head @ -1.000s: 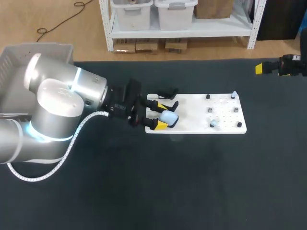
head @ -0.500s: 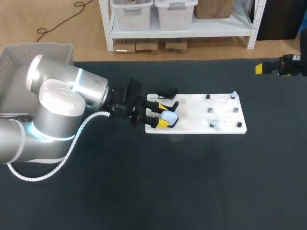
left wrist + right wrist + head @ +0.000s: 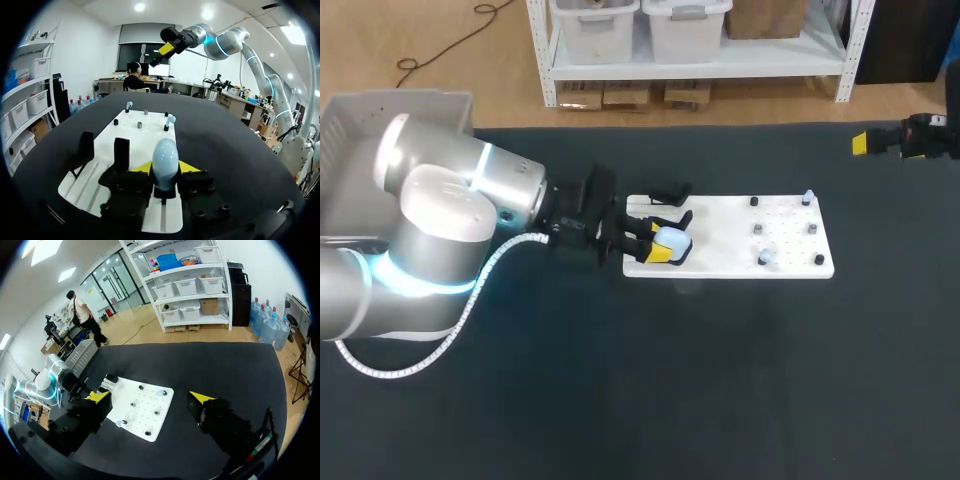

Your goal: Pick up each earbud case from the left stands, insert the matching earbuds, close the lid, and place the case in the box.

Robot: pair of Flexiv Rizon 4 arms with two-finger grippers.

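While our left gripper clamps the pale blue egg-shaped earbud case at the near end of the flat white board, tiny bluish earbuds sit further along; our right gripper hangs wide open beyond.

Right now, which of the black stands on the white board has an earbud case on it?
The stand between the left gripper's yellow fingers: it alone carries the pale blue earbud case. The other stands beside it are bare.
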